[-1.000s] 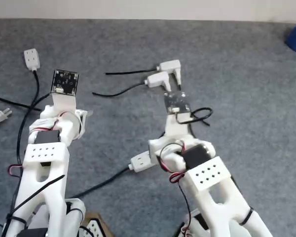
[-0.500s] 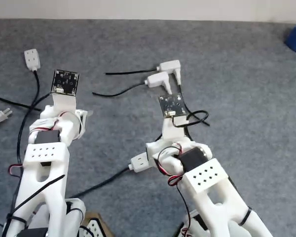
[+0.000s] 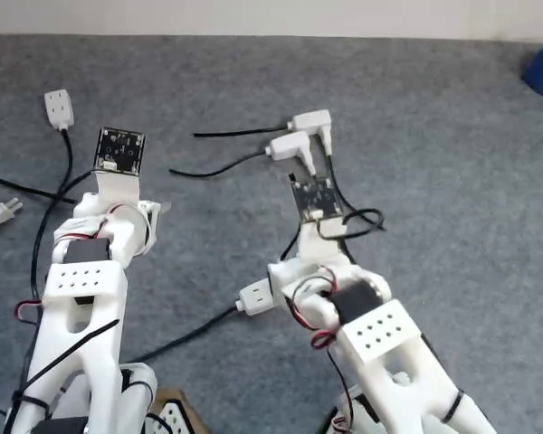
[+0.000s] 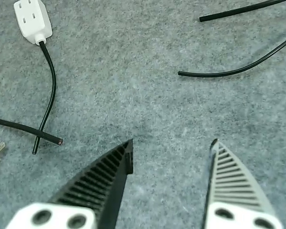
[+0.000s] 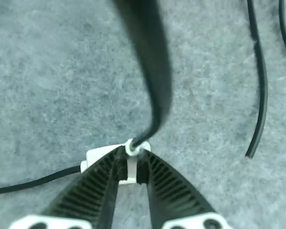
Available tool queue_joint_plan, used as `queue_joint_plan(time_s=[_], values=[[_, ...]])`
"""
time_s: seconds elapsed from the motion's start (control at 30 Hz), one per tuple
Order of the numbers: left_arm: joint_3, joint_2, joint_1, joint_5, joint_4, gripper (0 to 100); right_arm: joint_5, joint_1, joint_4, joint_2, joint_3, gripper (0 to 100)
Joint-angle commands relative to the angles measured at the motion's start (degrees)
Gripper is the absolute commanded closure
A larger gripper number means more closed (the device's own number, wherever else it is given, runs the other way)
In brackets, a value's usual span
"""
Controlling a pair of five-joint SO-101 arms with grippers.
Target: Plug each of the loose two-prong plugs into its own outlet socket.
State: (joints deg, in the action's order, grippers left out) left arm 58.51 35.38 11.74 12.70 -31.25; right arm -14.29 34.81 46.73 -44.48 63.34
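Jaws of the right gripper [image 5: 132,152] clamped one white plug [image 5: 131,171]; left gripper [image 4: 172,142] gaped above carpet [image 4: 157,105]. One outlet socket [image 3: 59,107] lay far left, second socket [image 3: 256,295] between two arms.

Two arms side by side on the table [image 3: 452,181], with cords and connectors spread in front of them.

At the far left lies an outlet socket [image 3: 58,107], its cord trailing toward the near side; a two-prong plug [image 3: 0,215] lies nearer, at the left edge. The left gripper [image 4: 172,141] hangs over bare table to the right of that socket. In the middle, the farther connector [image 3: 310,120] lies just beside the nearer connector [image 3: 288,145], which sits beyond the right gripper [image 5: 132,152]. A second socket [image 3: 256,296] lies just left of the right arm.
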Motion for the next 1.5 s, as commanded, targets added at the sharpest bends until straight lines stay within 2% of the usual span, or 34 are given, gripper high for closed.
queue_joint_plan(time_s=[0.0, 0.33, 0.6, 0.83, 1.1, 1.17, 1.27, 1.4, 1.47], values=[[-0.22, -0.04, -0.22, -0.53, 0.79, 74, 2.55, 0.31, -2.95, 1.10, 4.35, 99.2], [-0.31, -0.04, -0.22, -0.53, 0.88, 74, 10.90, 0.40, -2.77, 1.19, 8.31, 99.2], [-1.54, -0.04, -0.22, -0.53, 0.62, 74, 12.66, -1.01, -1.27, 0.48, 9.10, 98.6], [-3.38, -0.04, -0.22, -0.18, -3.43, 74, 12.75, -5.41, 12.44, 0.92, -9.10, 77.1], [-2.42, -0.04, -2.95, -0.09, -3.60, 74, 12.84, -4.97, 26.59, 0.92, -29.93, 75.9], [-2.51, -0.04, -5.32, 2.29, -6.51, 74, 14.77, -9.01, 29.14, 1.19, -35.38, 75.9], [-5.93, -0.04, -10.95, 3.78, -16.18, 73, 15.91, -20.88, 27.21, 1.27, -38.99, 75.9], [-17.19, -0.04, -16.48, 3.78, -34.46, 67, 15.56, -36.53, 21.85, 1.27, -32.75, 75.9], [-22.20, -0.04, -20.62, 3.87, -42.55, 67, 15.56, -41.27, 20.26, 1.19, -25.80, 75.9]])
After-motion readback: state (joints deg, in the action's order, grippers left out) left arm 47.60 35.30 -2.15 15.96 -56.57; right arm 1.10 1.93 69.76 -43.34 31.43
